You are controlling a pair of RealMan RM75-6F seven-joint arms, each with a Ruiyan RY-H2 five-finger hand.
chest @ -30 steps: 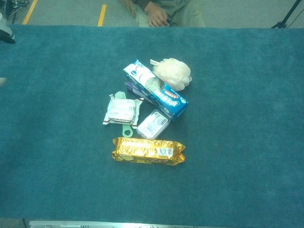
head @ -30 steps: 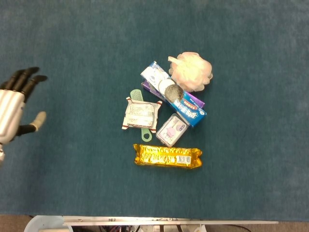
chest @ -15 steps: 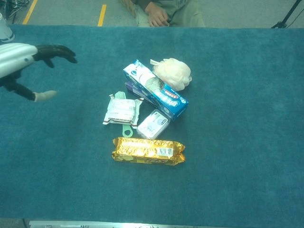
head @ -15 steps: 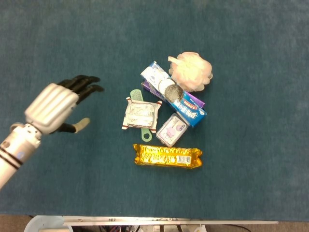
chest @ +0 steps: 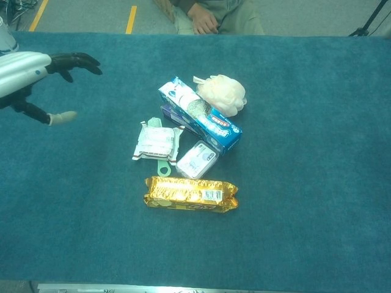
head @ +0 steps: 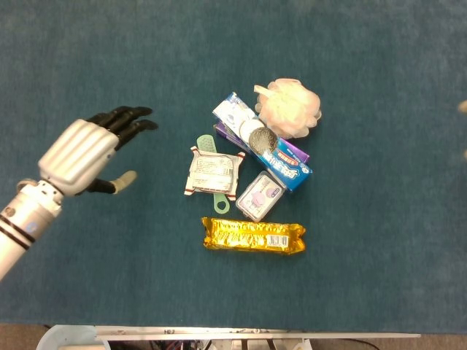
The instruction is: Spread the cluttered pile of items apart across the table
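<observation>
The gold snack pack [head: 252, 235] lay nearest; behind it sat the white packet [head: 212, 173], the blue box [head: 266, 146] and the pink sponge [head: 290, 108], all clustered at the table's [head: 379, 240] centre. The left hand [head: 86, 152] hovered well apart to their left, fingers spread and holding nothing; the right hand's state I could not tell.

green tool [head: 206, 146] mostly hidden under white packet [head: 212, 173], seated person [chest: 214, 15] cut off above

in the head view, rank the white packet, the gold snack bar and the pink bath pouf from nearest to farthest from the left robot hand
1. White packet: left edge of the pile, on the side facing the left robot hand.
2. Gold snack bar: bottom of the pile, lower right of the hand.
3. Pink bath pouf: top right of the pile, on its far side.
</observation>
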